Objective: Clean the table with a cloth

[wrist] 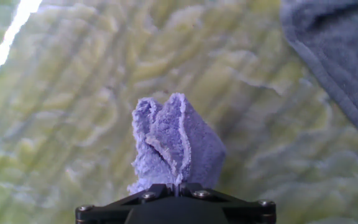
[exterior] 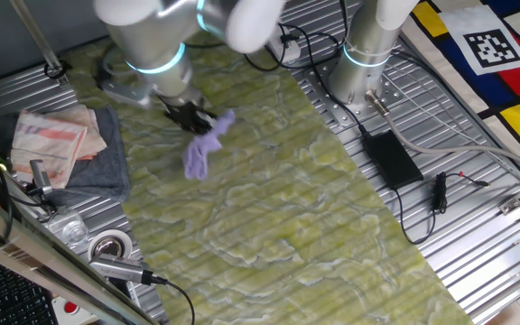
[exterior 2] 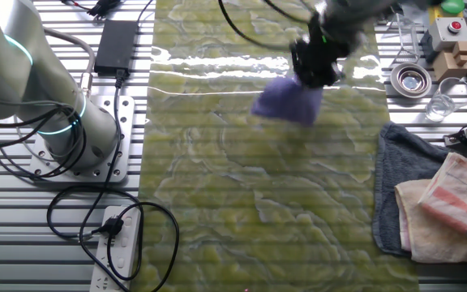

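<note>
Jaws closed tight, clamped on a bunched purple cloth (wrist: 176, 146); we note the gripper (exterior: 186, 116) holds it hanging over the table (exterior: 332, 235), near its grey-towel (exterior: 106, 167) edge.

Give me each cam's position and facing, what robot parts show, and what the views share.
One fixed view: high, angled down the yellow-green marbled table; arm, base and gripper holding the small purple terry cloth.
The other fixed view: high on the opposite side; the base sits left, gripper upper right.
Hand view: on the hand, looking along the fingers at the cloth; only the gripper's black body shows.
Shared: table, purple cloth, folded dark grey towel.
</note>
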`<state>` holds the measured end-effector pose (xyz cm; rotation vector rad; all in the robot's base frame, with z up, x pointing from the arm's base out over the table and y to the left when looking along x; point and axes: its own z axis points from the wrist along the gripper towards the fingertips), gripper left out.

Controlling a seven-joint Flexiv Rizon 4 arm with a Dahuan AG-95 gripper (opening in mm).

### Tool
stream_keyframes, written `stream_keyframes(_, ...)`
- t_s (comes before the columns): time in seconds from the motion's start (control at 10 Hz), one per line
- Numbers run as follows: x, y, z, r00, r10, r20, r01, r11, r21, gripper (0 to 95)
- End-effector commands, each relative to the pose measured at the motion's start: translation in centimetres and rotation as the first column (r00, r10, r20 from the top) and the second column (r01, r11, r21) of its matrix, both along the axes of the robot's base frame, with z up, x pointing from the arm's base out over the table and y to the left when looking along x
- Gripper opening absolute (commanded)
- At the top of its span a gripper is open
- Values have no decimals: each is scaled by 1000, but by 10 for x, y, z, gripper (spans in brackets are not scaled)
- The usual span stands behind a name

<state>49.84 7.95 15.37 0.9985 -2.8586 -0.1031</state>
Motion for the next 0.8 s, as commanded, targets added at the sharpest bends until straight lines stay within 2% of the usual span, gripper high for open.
stream_keyframes(0.1, -25, 81, 0, 913, -406, 27, 407, 911, -62, 0)
stream_keyframes(0.2, -30, 88, -3, 899, -436, 28, 437, 898, -56, 0)
stream_keyframes(0.4, -32, 91, -4, 900, -435, 29, 436, 898, -60, 0)
stream_keyframes(0.6, -29, 85, -4, 939, -343, 26, 344, 935, -83, 0)
stream_keyframes(0.7, -24, 73, -2, 984, -174, 27, 176, 974, -139, 0)
stream_keyframes(0.8, -24, 73, -2, 999, -47, 24, 51, 982, -181, 0)
